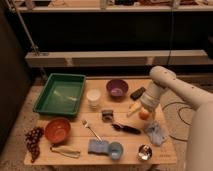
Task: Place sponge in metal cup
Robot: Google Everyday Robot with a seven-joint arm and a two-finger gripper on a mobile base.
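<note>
The blue sponge [96, 146] lies flat near the table's front edge, next to a small light-blue cup [115, 150]. The metal cup [144, 152] stands upright at the front right, to the right of the blue cup. My gripper [143, 110] hangs at the end of the white arm [170, 85] over the right middle of the table, well behind the sponge and the metal cup. It is right above an orange round object [144, 114].
On the wooden table [75, 137] are a green tray [60, 93], purple bowl [117, 89], white cup [93, 98], orange bowl [57, 130], grapes [33, 138], a fork [91, 129], a black tool [126, 128], a crumpled blue cloth [156, 132] and a black object [137, 93].
</note>
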